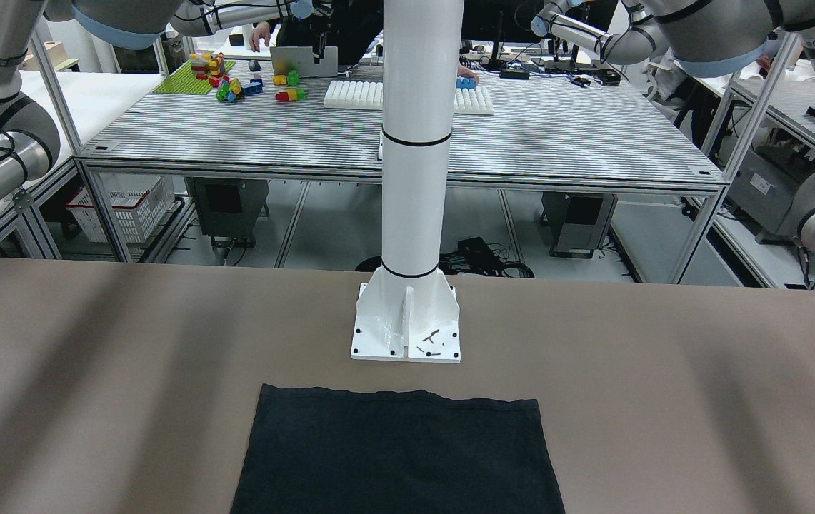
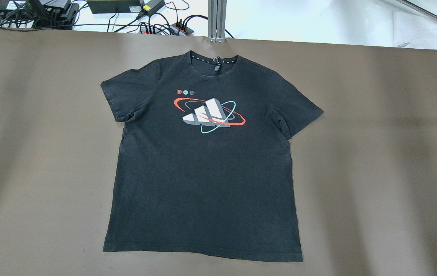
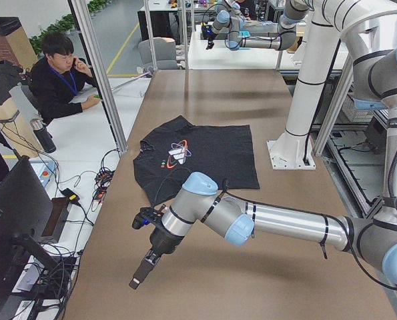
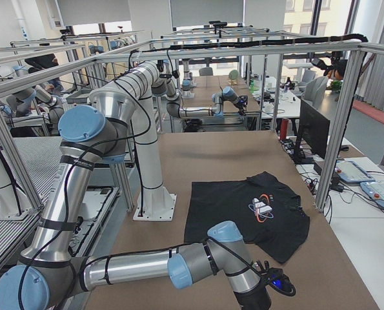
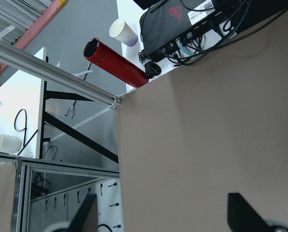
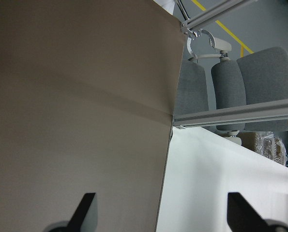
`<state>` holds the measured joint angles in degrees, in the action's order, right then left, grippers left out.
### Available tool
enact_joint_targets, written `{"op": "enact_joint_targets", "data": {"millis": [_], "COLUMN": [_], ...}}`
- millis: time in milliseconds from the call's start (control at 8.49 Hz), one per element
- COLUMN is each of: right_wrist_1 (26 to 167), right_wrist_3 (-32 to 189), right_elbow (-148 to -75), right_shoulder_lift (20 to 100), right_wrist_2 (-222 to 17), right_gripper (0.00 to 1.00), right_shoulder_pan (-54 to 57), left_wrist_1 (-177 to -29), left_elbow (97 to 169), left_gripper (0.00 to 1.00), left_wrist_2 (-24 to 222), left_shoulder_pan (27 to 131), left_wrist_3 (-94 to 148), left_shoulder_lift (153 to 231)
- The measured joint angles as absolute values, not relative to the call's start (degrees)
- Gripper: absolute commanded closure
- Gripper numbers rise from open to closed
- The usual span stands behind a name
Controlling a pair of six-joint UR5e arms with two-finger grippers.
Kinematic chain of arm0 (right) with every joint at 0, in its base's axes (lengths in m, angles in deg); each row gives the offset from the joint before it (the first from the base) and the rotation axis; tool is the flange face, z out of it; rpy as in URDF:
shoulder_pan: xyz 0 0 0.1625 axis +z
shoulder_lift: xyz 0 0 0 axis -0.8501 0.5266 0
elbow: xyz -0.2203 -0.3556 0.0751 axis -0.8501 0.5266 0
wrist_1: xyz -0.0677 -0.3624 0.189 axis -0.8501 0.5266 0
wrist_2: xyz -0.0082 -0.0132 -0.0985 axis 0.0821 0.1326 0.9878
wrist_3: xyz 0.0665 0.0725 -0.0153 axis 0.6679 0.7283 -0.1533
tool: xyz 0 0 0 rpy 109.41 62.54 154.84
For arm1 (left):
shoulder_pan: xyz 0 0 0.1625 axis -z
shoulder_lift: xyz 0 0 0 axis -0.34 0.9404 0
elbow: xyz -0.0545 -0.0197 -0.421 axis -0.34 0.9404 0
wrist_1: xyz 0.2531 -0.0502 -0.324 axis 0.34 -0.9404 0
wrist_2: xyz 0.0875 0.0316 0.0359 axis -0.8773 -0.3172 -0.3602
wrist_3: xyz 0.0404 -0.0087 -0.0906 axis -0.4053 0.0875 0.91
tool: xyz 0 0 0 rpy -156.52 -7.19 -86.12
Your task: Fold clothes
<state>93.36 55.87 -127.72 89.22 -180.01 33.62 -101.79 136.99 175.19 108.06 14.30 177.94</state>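
The shirt (image 2: 203, 180) lies flat on the table (image 2: 387, 161), not folded yet. The left gripper (image 5: 160, 200) and right gripper (image 6: 160, 198) hang well away from it, both spread wide, holding nothing. Next, I think, they must reach it and pinch its edges.

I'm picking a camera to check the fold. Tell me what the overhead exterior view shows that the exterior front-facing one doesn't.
Only overhead: the whole black T-shirt, with collar, both sleeves and printed logo. Only front-facing: the white pillar on its base plate, and a far table with toy bricks. Both: the shirt's hem flat on the brown table.
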Motion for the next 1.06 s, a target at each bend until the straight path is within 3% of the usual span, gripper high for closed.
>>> {"op": "enact_joint_targets", "data": {"millis": [589, 1060], "right_wrist_1": [93.70, 93.38], "right_wrist_3": [69.56, 86.06], "right_elbow": [-120.37, -111.29], "right_shoulder_lift": [78.61, 66.09], "right_wrist_2": [-184.79, -184.98], "right_gripper": [0.06, 0.07], "right_shoulder_pan": [25.30, 11.33], "left_wrist_1": [-101.78, -101.89], "left_elbow": [126.72, 119.18], "left_gripper": [0.06, 0.06], "left_wrist_2": [182.65, 185.95], "left_shoulder_pan": [104.53, 93.65], "left_wrist_3": [14.74, 28.76], "left_shoulder_lift": [189.50, 199.87]}}
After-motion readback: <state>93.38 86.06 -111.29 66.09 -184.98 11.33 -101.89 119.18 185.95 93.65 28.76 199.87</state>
